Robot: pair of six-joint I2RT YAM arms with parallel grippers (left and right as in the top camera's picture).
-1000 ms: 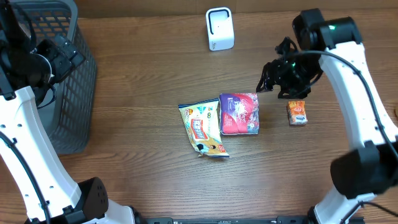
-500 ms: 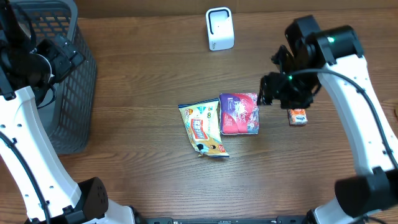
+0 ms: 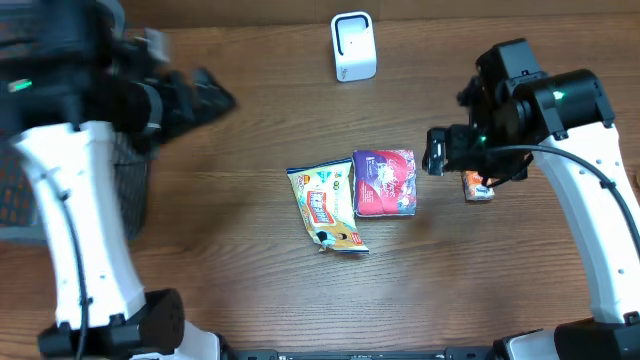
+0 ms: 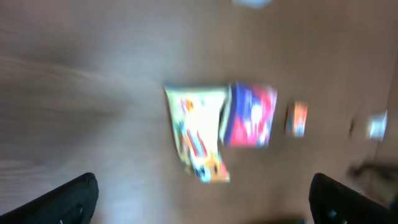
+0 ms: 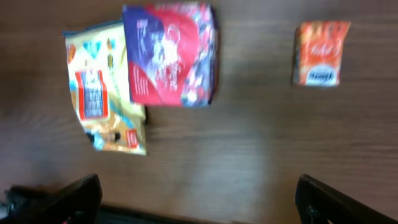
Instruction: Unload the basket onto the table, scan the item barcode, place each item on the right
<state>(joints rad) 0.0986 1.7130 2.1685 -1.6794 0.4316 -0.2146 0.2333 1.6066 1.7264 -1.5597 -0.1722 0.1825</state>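
1. The red-and-purple packet [image 3: 384, 183] lies flat in the middle of the desk [image 3: 250, 290].
2. A yellow snack packet [image 3: 326, 207] touches its left edge, and a small orange carton [image 3: 479, 188] lies apart on its right.
3. The white scanner [image 3: 353, 46] stands well beyond it.
4. The right pincer [image 5: 199, 202] hangs over the gap between packet and carton, jaws wide apart and empty.
5. The left pincer [image 4: 205, 199] is far to the packet's left by the grey basket [image 3: 135, 200], spread wide and empty.

No legible text or labels.
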